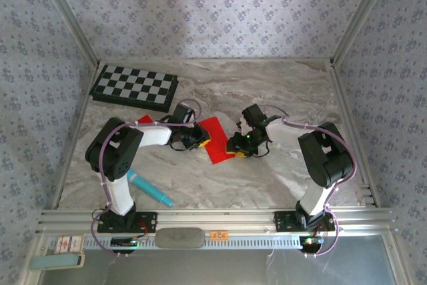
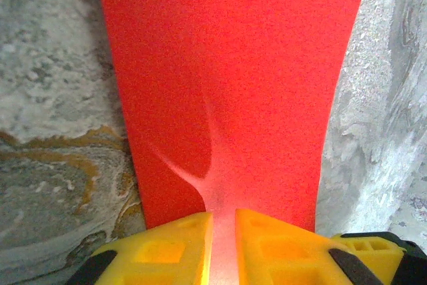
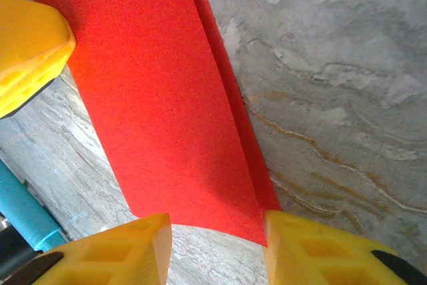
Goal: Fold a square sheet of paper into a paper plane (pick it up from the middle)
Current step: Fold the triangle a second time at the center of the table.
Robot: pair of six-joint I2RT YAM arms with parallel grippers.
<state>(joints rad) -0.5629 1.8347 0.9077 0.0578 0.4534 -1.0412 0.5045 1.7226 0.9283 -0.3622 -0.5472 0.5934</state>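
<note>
The square sheet of paper (image 1: 217,139) lies mid-table as a bright red strip folded in two layers. In the left wrist view my left gripper (image 2: 223,245) is partly open at the near edge of the paper (image 2: 233,65), and a raised pinched ridge runs up from between the yellow fingers. At the strip's other end my right gripper (image 3: 217,251) stands open, low over the table. The paper (image 3: 160,111) ends between its fingers, with the corner touching the right finger. From above, the left gripper (image 1: 200,137) and the right gripper (image 1: 237,146) face each other across the strip.
A chequered board (image 1: 133,87) lies at the back left. A small red scrap (image 1: 145,119) sits by the left arm. A teal pen (image 1: 150,188) lies near the left base and is also seen in the right wrist view (image 3: 23,211). Patterned walls enclose the marbled table (image 1: 280,91).
</note>
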